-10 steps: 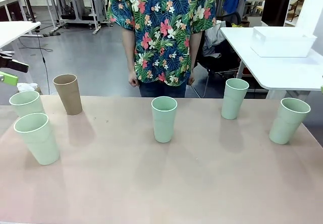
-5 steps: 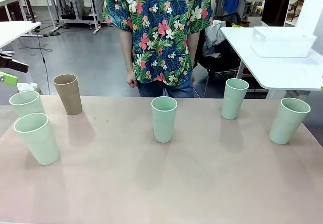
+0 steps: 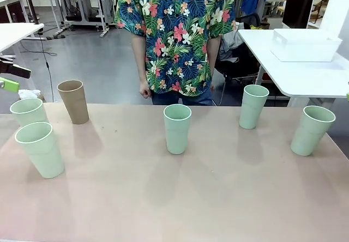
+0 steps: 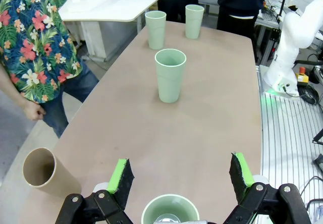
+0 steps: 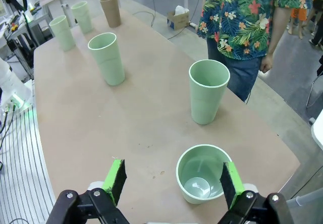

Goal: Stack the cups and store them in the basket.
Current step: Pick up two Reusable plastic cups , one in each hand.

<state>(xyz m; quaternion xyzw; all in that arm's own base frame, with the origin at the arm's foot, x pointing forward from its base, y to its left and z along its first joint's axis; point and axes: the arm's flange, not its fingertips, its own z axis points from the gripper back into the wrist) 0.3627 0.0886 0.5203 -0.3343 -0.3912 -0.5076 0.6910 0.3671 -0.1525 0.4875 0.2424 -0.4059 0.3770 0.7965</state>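
Close in, the left gripper (image 4: 179,164) hangs with jaws wide apart over a pale mint tapered tumbler (image 4: 169,211). The right gripper (image 5: 172,169) is likewise spread above another mint tumbler (image 5: 202,176), empty to its base. Nothing on the pinkish-brown table (image 3: 163,209) has shifted this last second: six cups (image 3: 177,128) stand separate and unstacked, tan brown tumbler (image 3: 73,101) included, so stacking looks unstarted. Only the person in the floral shirt (image 3: 174,35) has swayed. Beyond, the white rectangular plastic basket (image 3: 305,46) sits on a white side table (image 3: 305,76), contents hidden.
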